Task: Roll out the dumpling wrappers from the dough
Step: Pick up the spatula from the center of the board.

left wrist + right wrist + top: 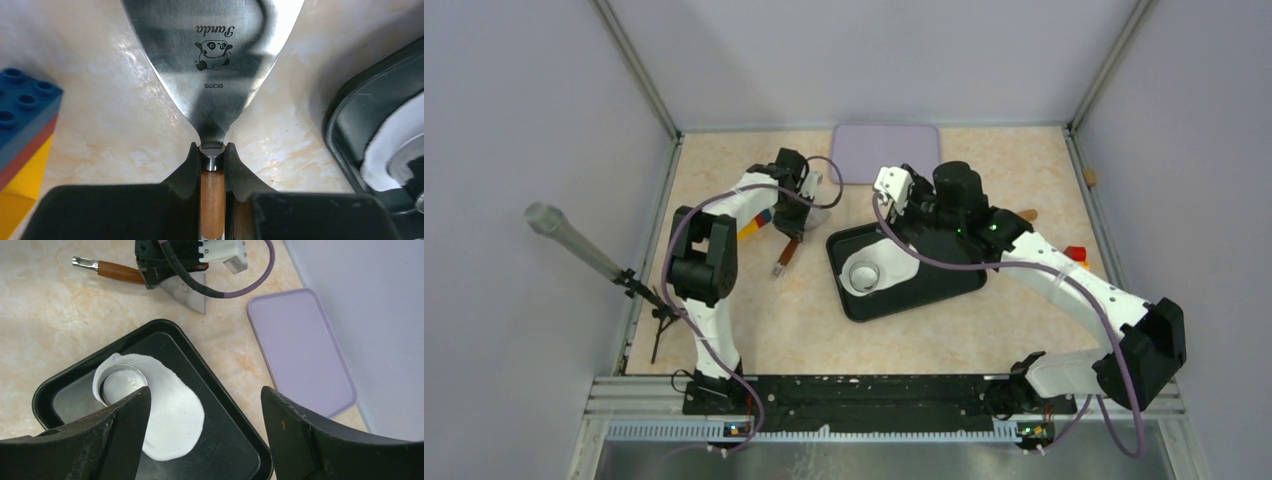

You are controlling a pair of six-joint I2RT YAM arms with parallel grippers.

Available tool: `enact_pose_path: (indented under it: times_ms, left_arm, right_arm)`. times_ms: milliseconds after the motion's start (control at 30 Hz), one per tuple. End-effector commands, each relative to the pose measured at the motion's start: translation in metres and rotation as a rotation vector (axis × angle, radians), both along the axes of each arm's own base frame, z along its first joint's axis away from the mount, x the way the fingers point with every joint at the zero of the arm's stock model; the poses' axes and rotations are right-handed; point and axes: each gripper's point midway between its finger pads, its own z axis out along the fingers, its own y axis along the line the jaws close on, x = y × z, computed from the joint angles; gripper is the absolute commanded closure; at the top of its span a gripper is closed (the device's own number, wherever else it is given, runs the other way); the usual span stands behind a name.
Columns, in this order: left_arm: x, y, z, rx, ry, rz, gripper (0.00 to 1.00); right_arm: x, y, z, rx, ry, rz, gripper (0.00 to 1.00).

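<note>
— What is the left pincer (212,148) doing?

— It is closed narrow on the scraper (212,55). Both fingers (187,170) press against the top of the wooden handle, right below the metal blade. The blade points away from the arm, over the counter (115,110).

— And the right pincer (205,392)?

— Spread wide, gripping nothing, hanging over the black tray (165,326).

— Where is the dough (172,412)?

— In that tray, a flattened white sheet toward the tray's left end as the overhead camera sees it. A ring cutter (120,385) stands on the sheet, at the end nearest the tray's corner.

— What lies around the scraper?

— Toy blocks (22,115), blue over red over yellow, are just beside the blade on its left. The tray's rim is on the right, near the blade but apart from it. A purple board (300,345) lies at the counter's far edge, beyond the tray.
</note>
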Motion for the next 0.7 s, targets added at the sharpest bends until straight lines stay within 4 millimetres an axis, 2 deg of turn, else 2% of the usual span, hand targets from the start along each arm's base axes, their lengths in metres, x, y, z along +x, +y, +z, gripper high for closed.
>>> enact_pose_path:
  times_ms: [0,100,167,333,433,533,600,667]
  left_arm:
    - [0.046,-0.006,0.091,-0.124,-0.243,0.039,1.0]
    - [0.066,-0.006,0.153,-0.255,-0.396,0.07,1.0]
    - [0.073,-0.006,0.185,-0.331,-0.469,0.103,1.0]
    - [0.073,-0.017,0.242,-0.608,-0.56,0.136,1.0]
    - [0.067,-0.021,0.269,-0.799,-0.579,0.181,1.0]
    - [0.063,-0.02,0.282,-0.925,-0.593,0.281,1.0]
    - [0.06,-0.019,0.28,-0.978,-0.572,0.379,1.0]
    - [0.059,-0.015,0.265,-0.991,-0.53,0.48,1.0]
  right_arm:
    - [-0.001,0.005,0.05,0.166,-0.023,0.045,0.2]
    - [-0.009,0.012,0.065,0.251,0.036,0.112,0.17]
    - [-0.011,0.018,0.07,0.294,0.077,0.139,0.17]
    - [-0.009,0.043,0.063,0.396,0.204,0.194,0.17]
    - [0.004,0.058,0.057,0.458,0.26,0.188,0.17]
    - [0.022,0.073,0.046,0.486,0.334,0.158,0.17]
    - [0.029,0.083,0.049,0.518,0.402,0.149,0.16]
    - [0.033,0.09,0.049,0.542,0.461,0.138,0.14]
